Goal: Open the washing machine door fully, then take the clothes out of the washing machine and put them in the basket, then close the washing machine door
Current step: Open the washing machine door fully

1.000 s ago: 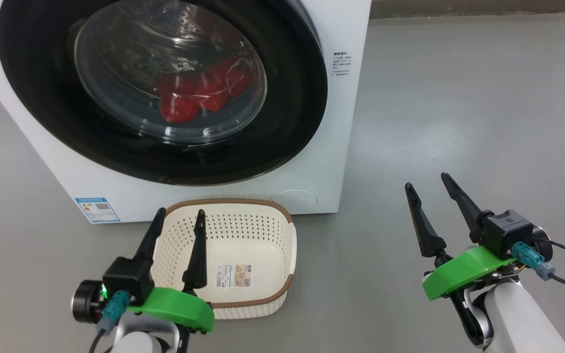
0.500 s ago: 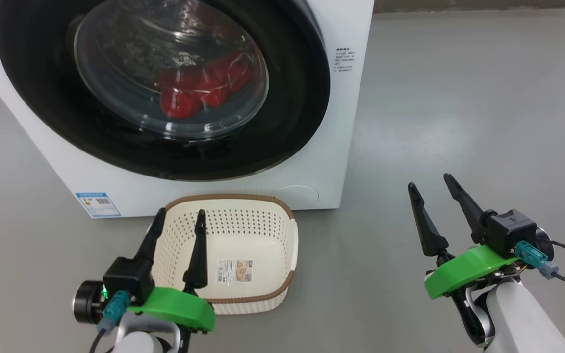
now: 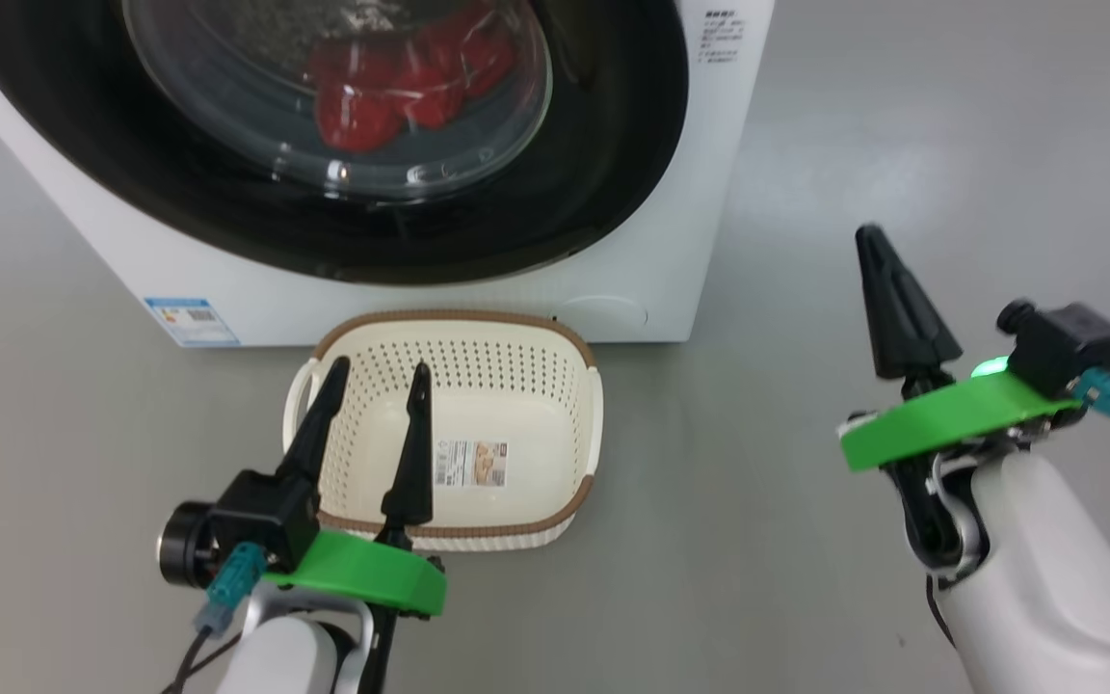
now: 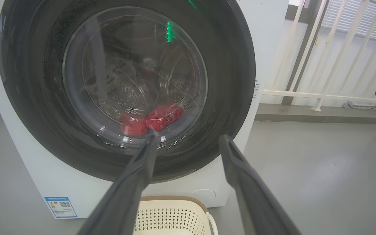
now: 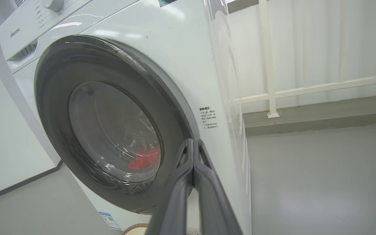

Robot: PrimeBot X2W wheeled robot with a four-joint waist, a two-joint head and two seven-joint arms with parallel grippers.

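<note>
Now, with the washing machine door (image 3: 227, 222) shut at 12 o'clock over the clothes (image 3: 401, 72), the right gripper (image 3: 871, 241), fingers pressed together, should hook the rim's 3 o'clock edge and pull slowly, while the left gripper (image 3: 380, 366) stands wide.

Plain grey floor (image 3: 902, 145), glossy. White washing machine (image 3: 690, 241) and cream basket (image 3: 454, 315), parked just beside machine's front.

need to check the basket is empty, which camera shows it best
The head view: the basket shows from above, rim to bottom, empty but for its sticker. The left wrist view catches its far rim; the right wrist view, a sliver of brown rim.
</note>
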